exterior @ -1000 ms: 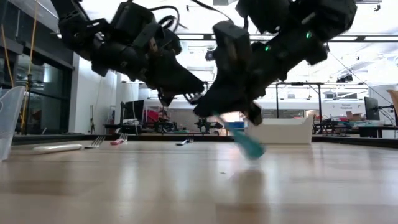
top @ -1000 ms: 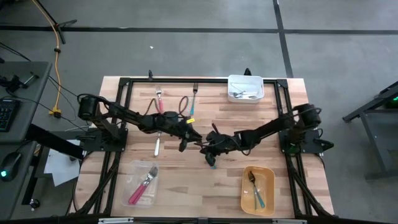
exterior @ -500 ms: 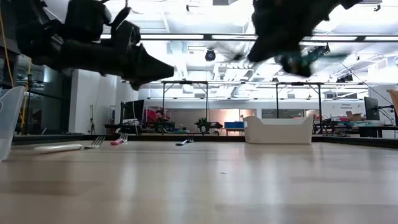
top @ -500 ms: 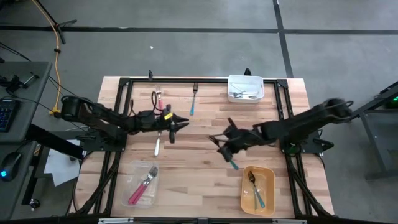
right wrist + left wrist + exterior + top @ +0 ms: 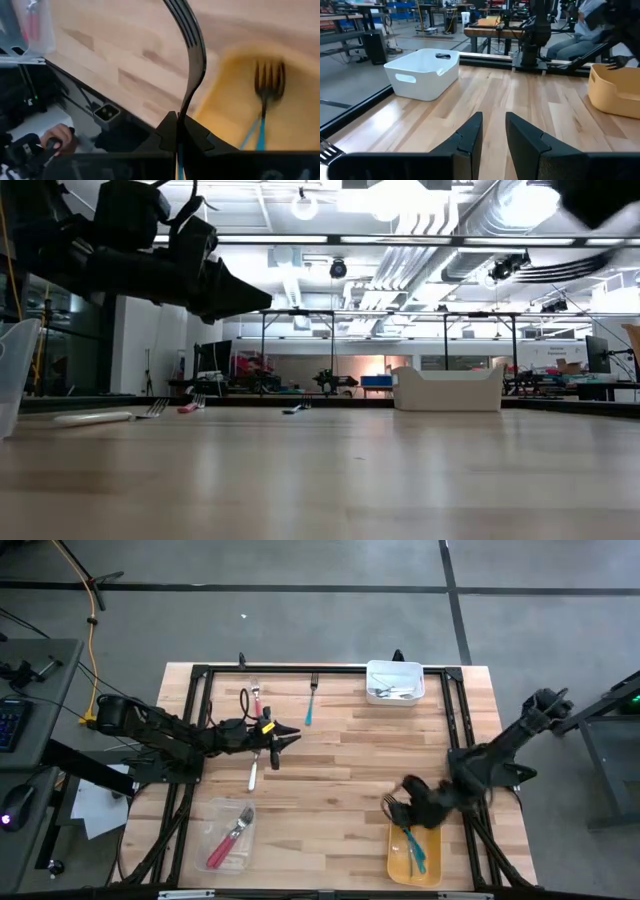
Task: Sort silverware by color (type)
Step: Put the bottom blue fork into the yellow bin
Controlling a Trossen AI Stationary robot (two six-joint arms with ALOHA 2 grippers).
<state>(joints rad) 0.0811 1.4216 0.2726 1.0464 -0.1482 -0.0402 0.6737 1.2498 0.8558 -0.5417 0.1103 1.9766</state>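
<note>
**Lower the teal fork into the yellow bin before you let go**

Your right gripper (image 5: 402,808) is clenched on a teal-handled fork (image 5: 192,55), pinching it low on the shaft so the tines stand out ahead of the fingers. In the high view it sits at the far-left corner of the yellow bin (image 5: 433,865), partly over the rim, not yet squarely above the middle. The bin already holds a fork with a teal handle (image 5: 413,846), so this looks like the right destination for the colour.

To do this well, carry the fork further in over the bin's open middle, then tip it so the shaft lies roughly along the bin's length. Come down close to the floor of the bin before you release; dropped from height or near the rim, it could bounce out onto the counter (image 5: 330,770).

Your left gripper (image 5: 285,736) hangs over the left-centre of the counter, its fingers parted by a narrow gap and holding nothing. Just beside it lies a white-handled utensil (image 5: 252,776), with a pink-handled fork (image 5: 257,696) and a teal-handled one (image 5: 311,700) further back. Keep that arm clear while the right finishes.
</note>
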